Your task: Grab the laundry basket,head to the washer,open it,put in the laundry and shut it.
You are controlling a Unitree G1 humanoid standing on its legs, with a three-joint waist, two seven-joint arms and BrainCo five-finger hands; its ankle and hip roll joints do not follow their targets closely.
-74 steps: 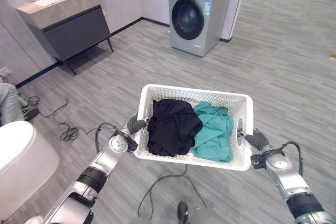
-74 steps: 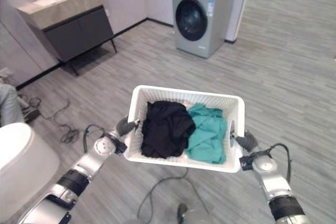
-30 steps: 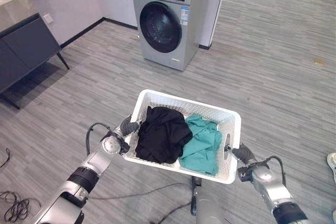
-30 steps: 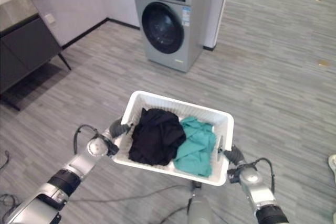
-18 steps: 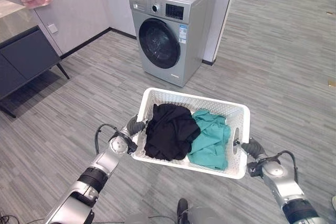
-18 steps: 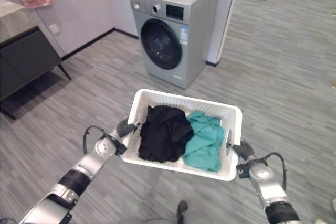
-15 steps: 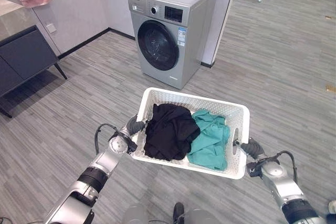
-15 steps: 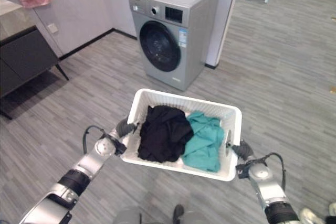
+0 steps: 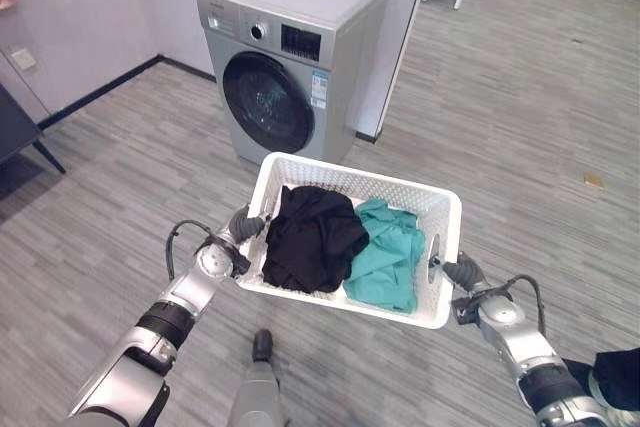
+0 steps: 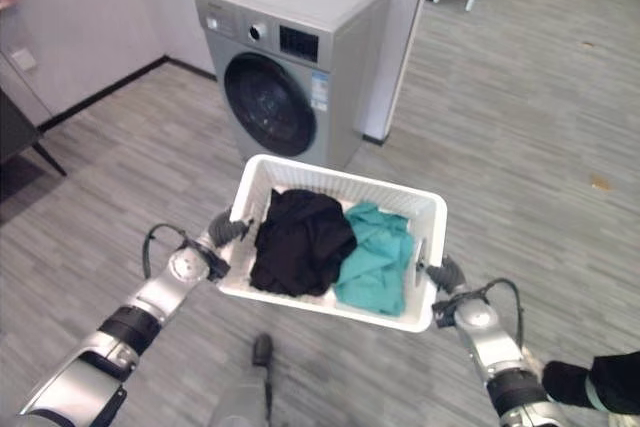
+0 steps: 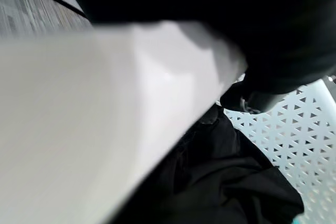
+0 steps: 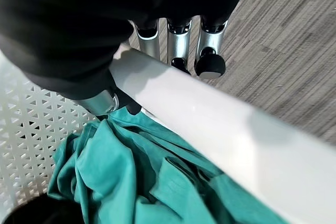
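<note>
Grey plank floor [image 9: 520,137], with one washer [image 9: 285,57], door shut, just ahead; one white laundry basket [image 9: 447,247] is carried before it, holding two garments, black [image 9: 312,237] and teal [image 9: 385,257]; left hand [image 9: 243,224] and right hand [image 12: 178,35] each curl round an end rim.

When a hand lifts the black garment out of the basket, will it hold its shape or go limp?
The black garment lies crumpled in soft folds inside the white basket, so it will probably go limp and drape from any hold. It partly overlaps the teal garment, so lifting it may drag that along. It looks light, likely easy to pinch.
</note>
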